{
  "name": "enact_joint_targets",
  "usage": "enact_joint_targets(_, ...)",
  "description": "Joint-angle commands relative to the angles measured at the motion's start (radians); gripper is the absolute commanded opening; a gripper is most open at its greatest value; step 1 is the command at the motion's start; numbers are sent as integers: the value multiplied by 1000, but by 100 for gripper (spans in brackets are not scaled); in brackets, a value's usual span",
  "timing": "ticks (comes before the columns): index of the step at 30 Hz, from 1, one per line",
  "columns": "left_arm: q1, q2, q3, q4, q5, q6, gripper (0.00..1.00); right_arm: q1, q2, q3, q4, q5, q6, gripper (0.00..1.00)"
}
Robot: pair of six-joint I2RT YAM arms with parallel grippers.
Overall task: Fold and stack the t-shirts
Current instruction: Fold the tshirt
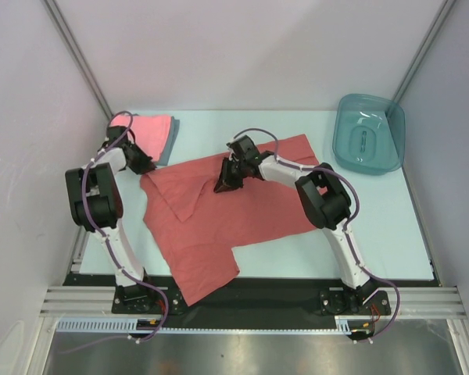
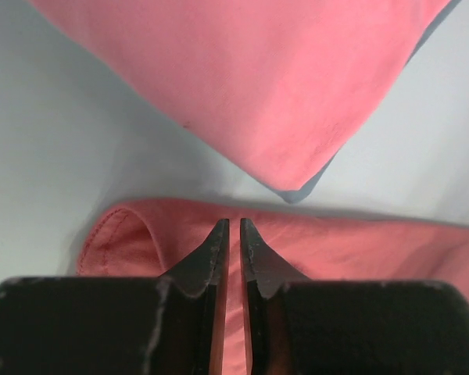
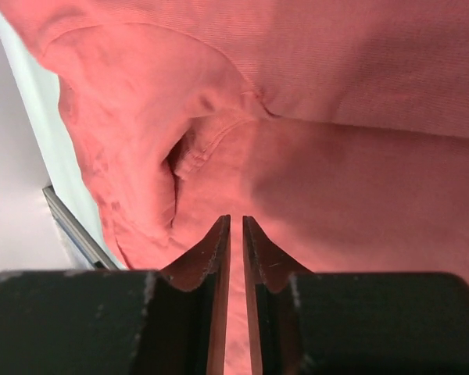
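The brick-red t-shirt [image 1: 242, 211] lies spread across the middle of the table, its left part folded over in a flap. My left gripper [image 1: 143, 166] is at the shirt's far left corner, jaws nearly shut just above the red cloth [image 2: 359, 250] beside a curled hem. My right gripper [image 1: 221, 186] is over the middle of the shirt, jaws nearly shut just above the red cloth [image 3: 336, 117]. The folded pink t-shirt [image 1: 150, 127] lies at the far left on the grey-blue t-shirt [image 1: 170, 139]. Both show in the left wrist view: the pink one [image 2: 281, 78] and a sliver of the grey-blue one [image 2: 313, 183].
A teal translucent tub [image 1: 369, 134] stands at the far right of the table. The red shirt's lower part hangs over the table's near edge [image 1: 195, 277]. White walls close the table in at the back and both sides.
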Motion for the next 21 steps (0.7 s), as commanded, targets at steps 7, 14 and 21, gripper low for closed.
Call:
enact_joint_targets(7,14,-9,-22,-41,-54,51,13,27,92,116,75,-71,66,23)
enact_joint_targets(14,12,-17,-27,-44,-67,74,12,35,134,149,104,-88,100,25)
enact_joint_targets(21,14,-31,-33,-47,-71,85,11,40,152,166,113,-98,123,32)
